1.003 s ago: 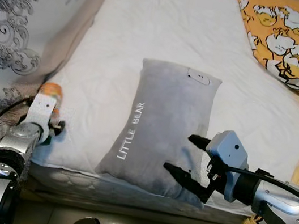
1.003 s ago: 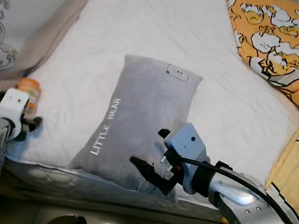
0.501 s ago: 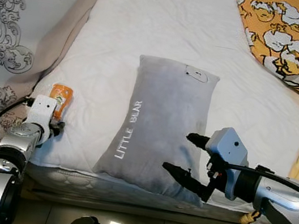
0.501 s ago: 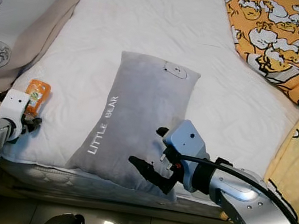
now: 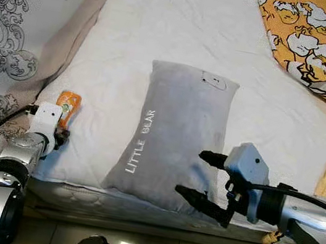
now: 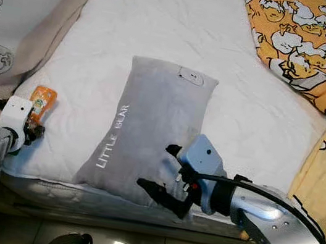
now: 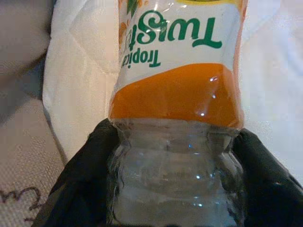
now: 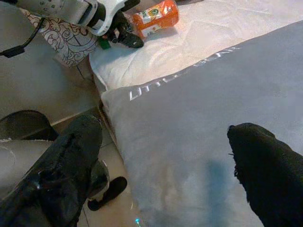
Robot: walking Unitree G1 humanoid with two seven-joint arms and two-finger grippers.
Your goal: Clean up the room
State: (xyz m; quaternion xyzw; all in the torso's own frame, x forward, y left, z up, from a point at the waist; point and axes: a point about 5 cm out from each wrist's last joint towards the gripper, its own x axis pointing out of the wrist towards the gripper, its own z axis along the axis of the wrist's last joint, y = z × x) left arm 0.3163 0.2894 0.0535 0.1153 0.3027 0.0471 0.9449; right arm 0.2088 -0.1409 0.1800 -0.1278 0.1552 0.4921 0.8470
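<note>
Grey plush fabric marks the landmark: a rectangular grey pillow lettered "LITTLE BEAR" [image 5: 175, 140] lies lengthwise on the white quilted mattress [image 5: 166, 28], its near end at the mattress's front edge. Against the frames of a second ago, the pillow has not been shifted, but the right gripper [image 5: 202, 177] has been brought slightly lower and closer to the pillow's near right corner, its two black fingers spread wide, one over the fabric and one at the front edge. Nothing is clasped between them yet. In the right wrist view the grey cloth is seen between the parted fingers [image 8: 66, 165].

To the pillow's left, near the mattress's left edge, a clear plastic bottle with an orange label [image 5: 66, 107] lies on its side; a second ago it was seen more upright. It is clamped at its clear end by the left gripper [image 7: 170, 189], whose pads press both sides of it.

From this it is judged that the bottle is secured for removal, while the right gripper only hovers open above the pillow. An orange duck-print blanket [image 5: 317, 41] lies far to the pillow's right.
</note>
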